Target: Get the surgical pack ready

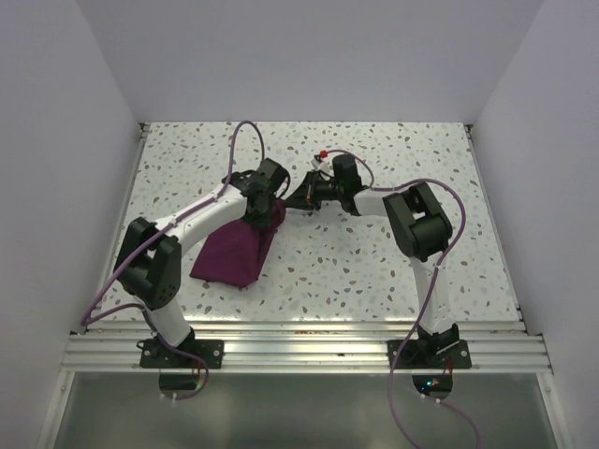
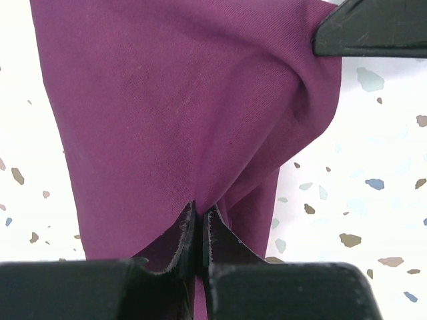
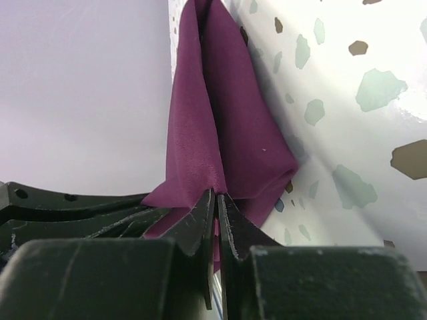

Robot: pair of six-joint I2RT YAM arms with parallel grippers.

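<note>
The plum-purple cloth of the surgical pack point(image 1: 236, 249) hangs bunched from the middle of the table down to its near left, its lower part resting on the tabletop. My left gripper point(image 1: 266, 211) is shut on the cloth's upper part; in the left wrist view the fingers point(image 2: 198, 223) pinch a fold of the cloth point(image 2: 187, 107). My right gripper point(image 1: 286, 202) is shut on the same upper end from the right; the right wrist view shows its fingers point(image 3: 217, 203) closed on the cloth point(image 3: 220, 120). The two grippers nearly touch.
The speckled white tabletop point(image 1: 374, 271) has a metal rail point(image 1: 309, 351) at the near edge and white walls on three sides. A small red-tipped part point(image 1: 323, 152) sits on the right wrist. Purple cables loop over both arms.
</note>
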